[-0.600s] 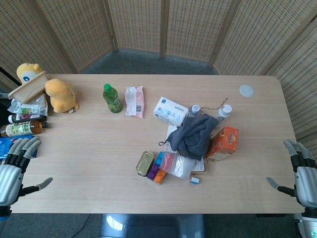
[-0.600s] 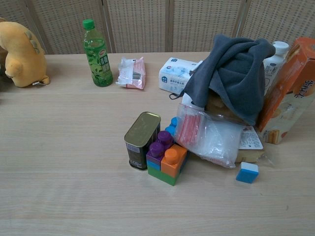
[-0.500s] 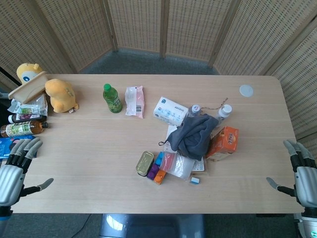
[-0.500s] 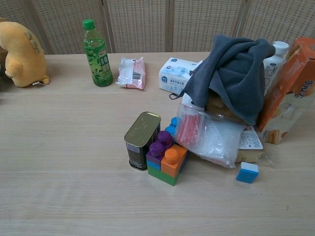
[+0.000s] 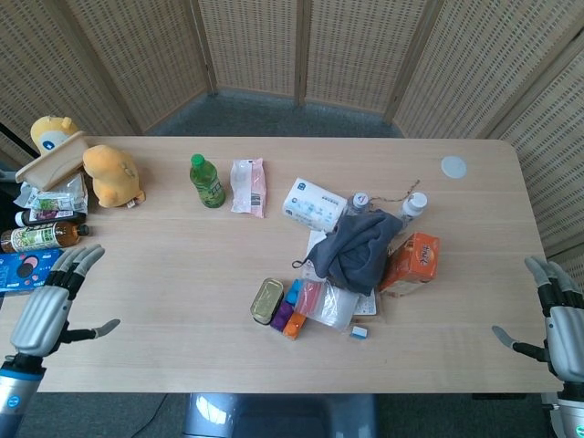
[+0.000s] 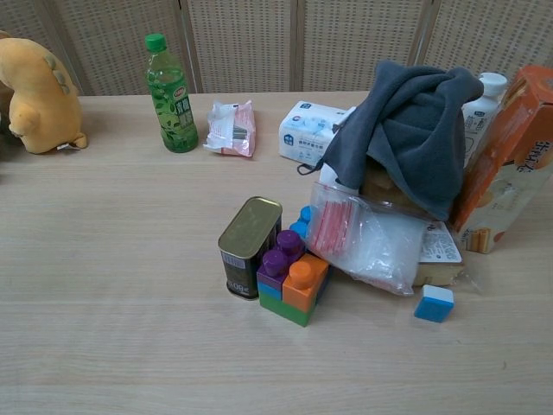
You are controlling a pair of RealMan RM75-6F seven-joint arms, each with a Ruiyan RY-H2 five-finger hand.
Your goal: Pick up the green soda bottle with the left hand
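The green soda bottle (image 5: 207, 181) stands upright at the back left of the table, with a green cap and a green label (image 6: 171, 95). My left hand (image 5: 50, 306) hovers over the table's front left corner, fingers spread and holding nothing, far from the bottle. My right hand (image 5: 557, 315) hangs off the table's right edge, also spread and empty. Neither hand shows in the chest view.
A yellow plush toy (image 5: 109, 175) sits left of the bottle, a pink packet (image 5: 248, 186) just to its right. A tissue pack (image 5: 313, 203), grey cloth (image 5: 359, 246), orange box (image 5: 411, 260), tin can (image 5: 265, 300) and toy blocks (image 5: 286, 315) crowd the middle. Bottles and packets (image 5: 41, 228) line the left edge.
My left hand has moved right and slightly forward over the table's front left corner. The right hand and the bottle have not moved.
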